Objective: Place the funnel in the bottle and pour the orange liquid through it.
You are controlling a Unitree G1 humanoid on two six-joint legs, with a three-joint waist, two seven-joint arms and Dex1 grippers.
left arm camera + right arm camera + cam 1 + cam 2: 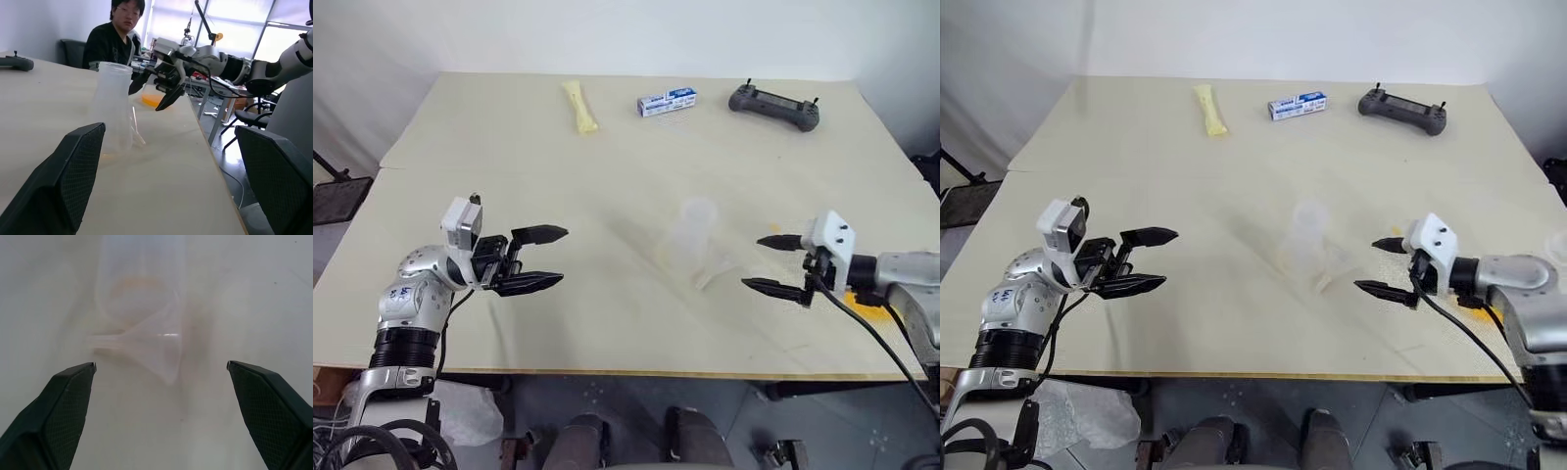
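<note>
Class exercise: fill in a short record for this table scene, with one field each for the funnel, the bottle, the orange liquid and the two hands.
funnel: small clear plastic funnel, lying on its side beside the bottle
bottle: clear flask-shaped plastic bottle, upright, mid-table
orange liquid: orange patch behind right hand
left hand: open, empty
right hand: open, empty, facing funnel

bottles: one, clear, standing mid-table
funnels: one, lying on its side
orange liquid: one patch
wrapped sticks: one
small boxes: one
handheld controllers: one
people: one, seated beyond the table
</note>
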